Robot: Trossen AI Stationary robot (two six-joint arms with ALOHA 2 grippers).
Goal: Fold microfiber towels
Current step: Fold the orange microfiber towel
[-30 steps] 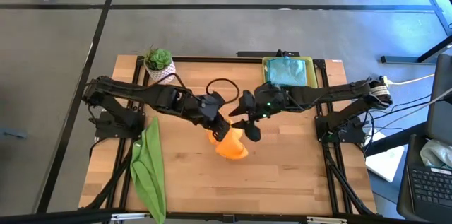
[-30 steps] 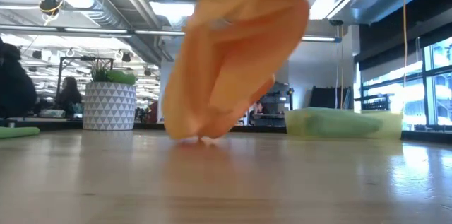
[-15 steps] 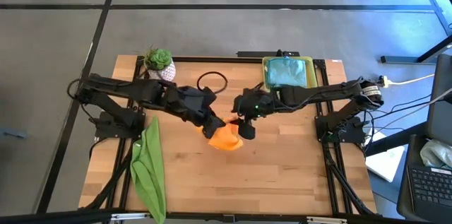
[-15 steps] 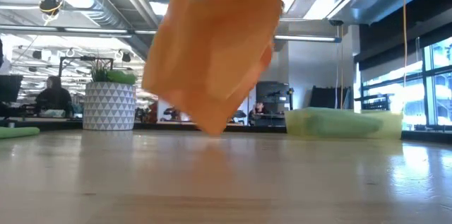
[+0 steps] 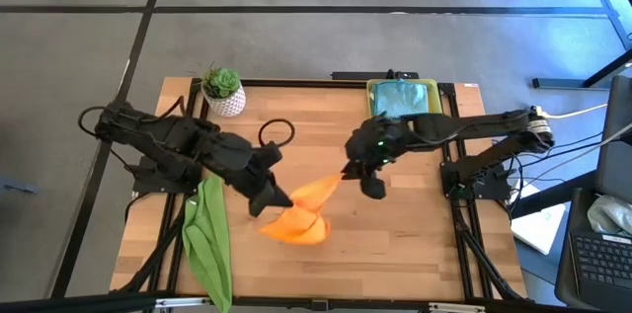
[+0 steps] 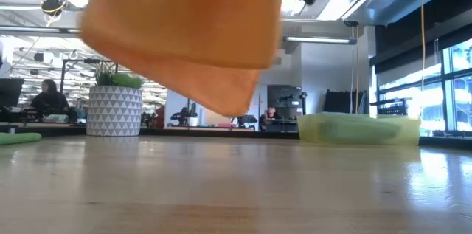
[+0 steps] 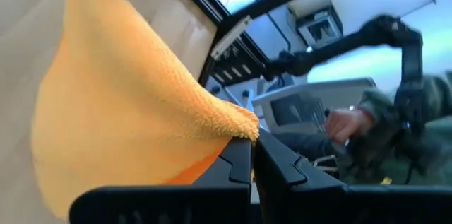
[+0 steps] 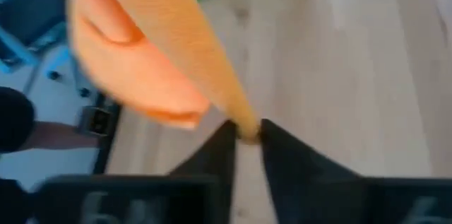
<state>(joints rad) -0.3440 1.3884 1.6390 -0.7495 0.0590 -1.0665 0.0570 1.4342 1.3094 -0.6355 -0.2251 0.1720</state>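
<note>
now the orange towel hangs stretched between both grippers, where a second ago it drooped as a bunched lump between two arms crowded together at the table's middle, its hem brushing the wood. the arms have since drawn apart, and the right gripper, which had stood wide beside the cloth, is closing on one corner; its wrist view shows the dark fingers around a thin edge. the left gripper is clamped tight on the opposite corner, the cloth's nap bulging just past its fingertips. from table level the towel hangs well clear of the table. that likely means it is being spread flat for folding, with no fold made yet. the left arm reaches forward and right from its base; the right arm stretches in from its side, wrist angled down. the green towel lies near the left edge, and teal towels sit in the yellow tray at the back.
</note>
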